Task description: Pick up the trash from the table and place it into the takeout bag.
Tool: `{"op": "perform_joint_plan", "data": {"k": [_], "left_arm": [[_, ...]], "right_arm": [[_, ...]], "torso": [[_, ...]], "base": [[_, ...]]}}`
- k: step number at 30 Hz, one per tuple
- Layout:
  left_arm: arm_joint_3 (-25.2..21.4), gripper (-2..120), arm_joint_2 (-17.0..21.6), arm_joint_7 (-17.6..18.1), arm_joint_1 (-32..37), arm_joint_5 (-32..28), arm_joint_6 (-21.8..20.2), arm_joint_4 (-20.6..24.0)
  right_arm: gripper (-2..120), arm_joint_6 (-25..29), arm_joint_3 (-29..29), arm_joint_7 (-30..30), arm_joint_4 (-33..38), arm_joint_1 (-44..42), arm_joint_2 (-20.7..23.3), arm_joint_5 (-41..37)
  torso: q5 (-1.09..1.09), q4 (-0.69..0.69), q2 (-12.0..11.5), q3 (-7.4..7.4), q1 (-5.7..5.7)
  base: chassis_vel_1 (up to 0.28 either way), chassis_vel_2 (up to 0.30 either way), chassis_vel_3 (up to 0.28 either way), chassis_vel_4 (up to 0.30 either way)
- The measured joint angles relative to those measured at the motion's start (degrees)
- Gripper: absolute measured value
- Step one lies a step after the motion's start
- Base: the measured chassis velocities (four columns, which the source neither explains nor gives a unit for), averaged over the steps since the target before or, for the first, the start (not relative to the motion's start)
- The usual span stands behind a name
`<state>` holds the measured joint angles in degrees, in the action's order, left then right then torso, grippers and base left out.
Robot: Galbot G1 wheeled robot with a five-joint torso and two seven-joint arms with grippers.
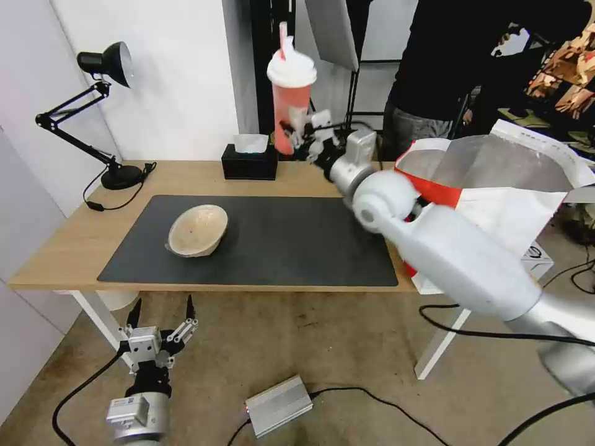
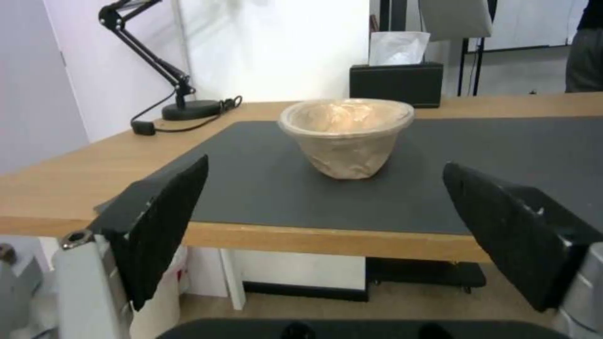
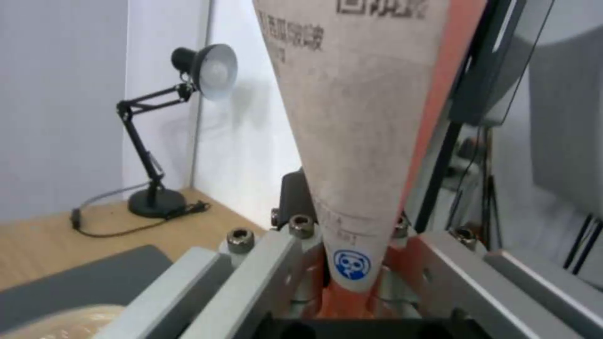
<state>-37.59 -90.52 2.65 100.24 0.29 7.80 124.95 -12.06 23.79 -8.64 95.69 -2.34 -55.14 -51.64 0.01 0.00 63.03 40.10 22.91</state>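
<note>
My right gripper [image 1: 296, 135] is shut on the red drink cup [image 1: 290, 102], holding it upright well above the back of the table [image 1: 74, 241], close to the black tissue box. The cup has a white lid and straw; up close its printed paper side [image 3: 364, 141] sits between the metal jaws. A beige shallow bowl [image 1: 198, 230] rests on the dark grey mat [image 1: 297, 248], left of centre. My left gripper [image 1: 162, 322] is held open in front of the table's front edge, a little above table height, its black fingers [image 2: 163, 226] framing the bowl [image 2: 346, 134] from a distance. The red-and-white takeout bag [image 1: 496, 186] stands open at the table's right end.
A black tissue box [image 1: 250, 162] stands at the back centre and a black desk lamp [image 1: 105, 124] at the back left with its cord on the wood. A person stands behind the table near the bag. A silver box [image 1: 279, 406] and cables lie on the floor.
</note>
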Motion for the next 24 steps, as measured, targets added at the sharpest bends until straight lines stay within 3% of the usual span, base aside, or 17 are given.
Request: {"op": "perform_joint_plan", "data": {"k": [10,24], "left_arm": [[-0.03,100,0.27,-0.02,-0.13,-0.04,0.07,-0.04],[0.34,100,0.68,-0.02,0.07,-0.12,0.40,0.07]], "right_arm": [[5,-0.12,1.24,5.75,0.79,6.71,9.24,-1.29],[3,-1.17,-1.16,15.65,-0.64,11.45,17.89,-0.67]], "torso": [[0.01,0.00,0.00,0.00,0.00],[0.00,0.00,0.00,0.00,0.00]], "base": [[0.000,0.000,0.000,0.000],[0.000,0.000,0.000,0.000]]}}
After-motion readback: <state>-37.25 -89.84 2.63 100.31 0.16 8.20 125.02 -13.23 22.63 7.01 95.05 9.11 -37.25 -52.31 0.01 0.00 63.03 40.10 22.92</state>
